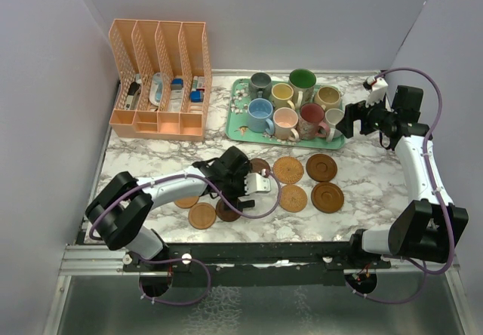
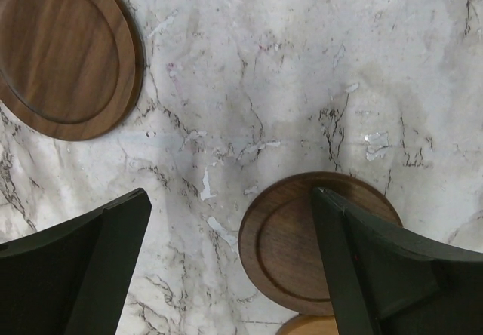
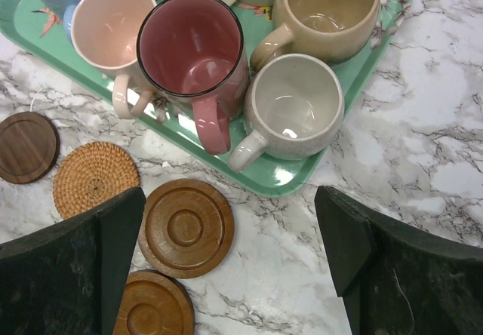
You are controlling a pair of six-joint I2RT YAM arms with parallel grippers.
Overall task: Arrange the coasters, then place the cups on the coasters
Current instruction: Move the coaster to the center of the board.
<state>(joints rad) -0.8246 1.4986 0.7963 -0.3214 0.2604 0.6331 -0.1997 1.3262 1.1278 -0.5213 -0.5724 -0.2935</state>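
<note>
Left jaws wide, empty, low over worktop [image 1: 151, 158], dark coaster [image 2: 290, 244] by one finger, other coasters [image 1: 293, 198] loose in front of tray [image 1: 238, 124], right jaws wide, empty, above tray's near right corner, eight cups [image 1: 311, 115] on tray

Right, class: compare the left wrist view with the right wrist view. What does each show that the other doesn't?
Only left wrist: just wooden coasters, no cups. Only right wrist: the teal tray of mugs, among them a dark red mug and a cream mug, plus a woven coaster. Both: marble tabletop, open jaws.
</note>
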